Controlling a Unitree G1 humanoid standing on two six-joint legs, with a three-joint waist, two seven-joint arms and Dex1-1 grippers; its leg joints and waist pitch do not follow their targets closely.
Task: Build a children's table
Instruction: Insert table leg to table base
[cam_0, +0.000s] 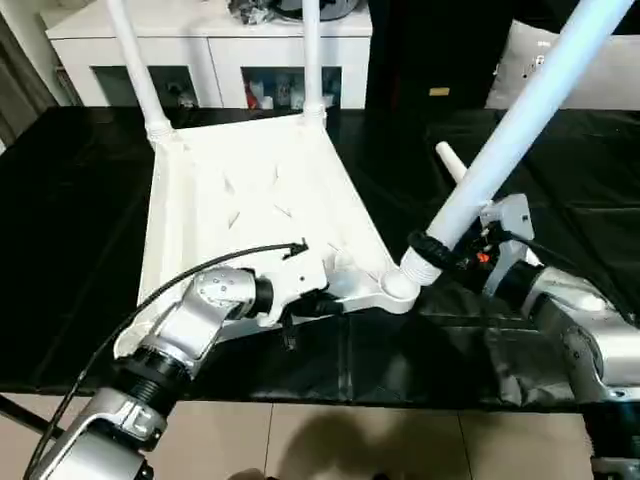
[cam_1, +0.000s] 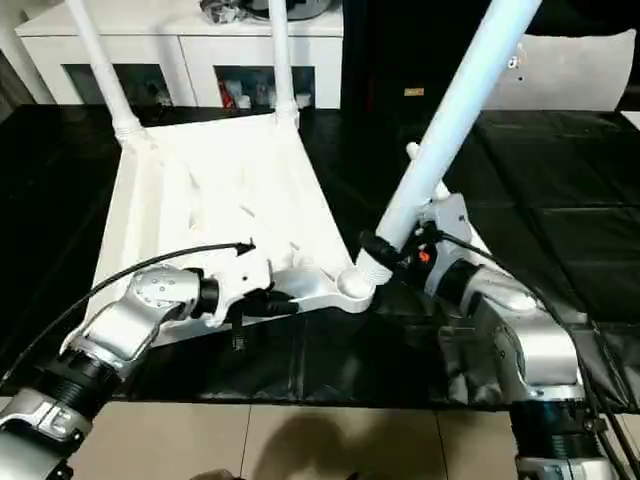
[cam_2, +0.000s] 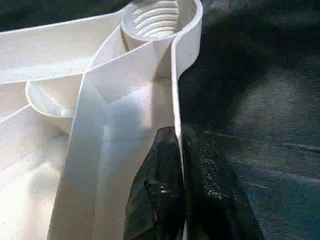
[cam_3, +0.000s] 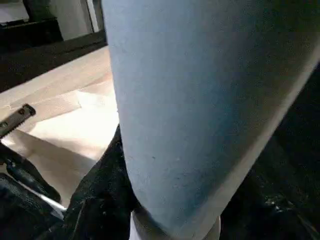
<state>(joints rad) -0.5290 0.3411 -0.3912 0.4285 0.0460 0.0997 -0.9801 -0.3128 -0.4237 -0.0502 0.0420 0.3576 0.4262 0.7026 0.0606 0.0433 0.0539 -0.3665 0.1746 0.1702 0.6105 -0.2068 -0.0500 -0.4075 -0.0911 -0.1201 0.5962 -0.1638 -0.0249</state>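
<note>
The white tabletop (cam_0: 250, 215) lies underside up on the black surface, ribs showing. Two legs stand in its far corners, one at the left (cam_0: 135, 65) and one at the right (cam_0: 311, 55). A third leg (cam_0: 520, 120) leans to the right, its foot at the near right corner socket (cam_0: 398, 288). My right gripper (cam_0: 432, 252) is shut on this leg just above the socket. My left gripper (cam_2: 179, 150) is shut on the tabletop's near rim (cam_2: 176, 100), beside an empty threaded socket (cam_2: 155, 17). A fourth leg's end (cam_0: 450, 162) lies behind the leaning leg.
A white cabinet (cam_0: 210, 50) with glass doors stands behind the black surface. Black mats (cam_0: 580, 180) cover the table at right. A light cushion (cam_0: 560, 65) sits at the back right. Tiled floor (cam_0: 330, 440) runs along the near edge.
</note>
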